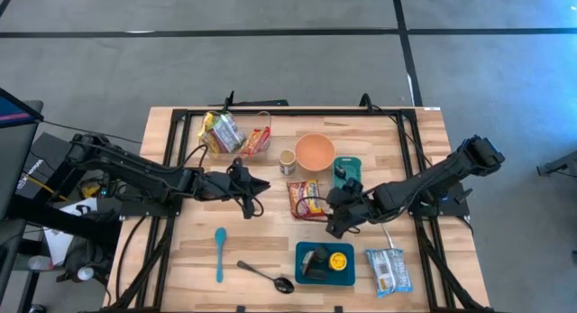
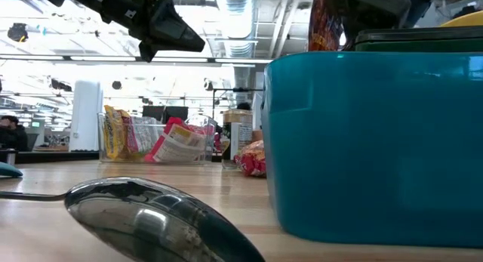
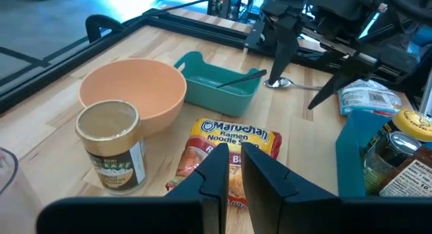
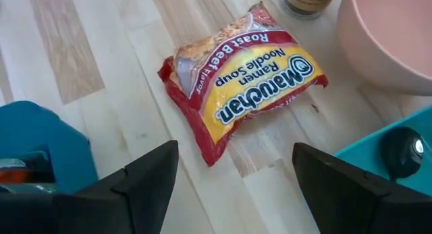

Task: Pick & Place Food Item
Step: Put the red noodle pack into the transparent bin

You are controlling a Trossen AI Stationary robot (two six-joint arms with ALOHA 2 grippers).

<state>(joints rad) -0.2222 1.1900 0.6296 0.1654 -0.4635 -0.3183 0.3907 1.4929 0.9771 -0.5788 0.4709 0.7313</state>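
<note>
A red and yellow ramen noodle packet [image 1: 306,198] [image 4: 243,85] lies flat on the wooden table near its middle. My right gripper [image 1: 335,221] [image 4: 236,187] hovers open just to the packet's near right, tipped down toward it, touching nothing. My left gripper [image 1: 259,188] [image 3: 233,173] is shut and empty. It hangs above the table to the packet's left and points toward it.
Behind the packet stand an orange bowl [image 1: 315,151], a small jar [image 1: 287,161] and a small teal tray [image 1: 347,171]. A clear bin of snack packs [image 1: 236,133] sits far left. Near the front are a teal container [image 1: 325,262], a white packet [image 1: 388,270], a metal spoon [image 1: 266,275] and a blue spoon [image 1: 220,253].
</note>
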